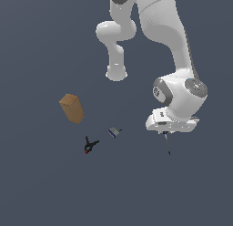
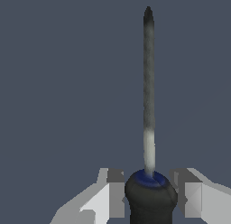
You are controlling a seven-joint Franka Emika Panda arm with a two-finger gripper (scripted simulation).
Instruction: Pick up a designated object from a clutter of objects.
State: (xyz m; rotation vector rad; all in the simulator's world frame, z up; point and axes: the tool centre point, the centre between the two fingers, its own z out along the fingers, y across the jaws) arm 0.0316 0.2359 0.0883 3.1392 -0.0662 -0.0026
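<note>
1. At the exterior view's left, the tan box [image 1: 72, 108] lies on the dark grey floor [image 1: 41, 188], tilted, its long side running down toward the exterior view's right.
2. Below and right of it lies the small black clamp [image 1: 90, 145] with a red tip, well apart from the box.
3. Just up and right of the clamp lies the tiny grey-blue block [image 1: 114, 132], near it but not touching.
4. Further right hangs the white arm [image 1: 177, 70], with the gripper [image 1: 166, 132] at its lower end.
5. The screwdriver [image 2: 149, 128] sits in the gripper, well right of the clutter. In the wrist view the fingers [image 2: 116, 193] stand one on each side of the dark handle, pressed to it, so the gripper is clamped on the handle.
6. Its long axis runs near vertical in the exterior view: handle up in the gripper, thin grey shaft [image 1: 167, 143] pointing down and slightly right. Whether the tip touches the floor cannot be told.
</note>
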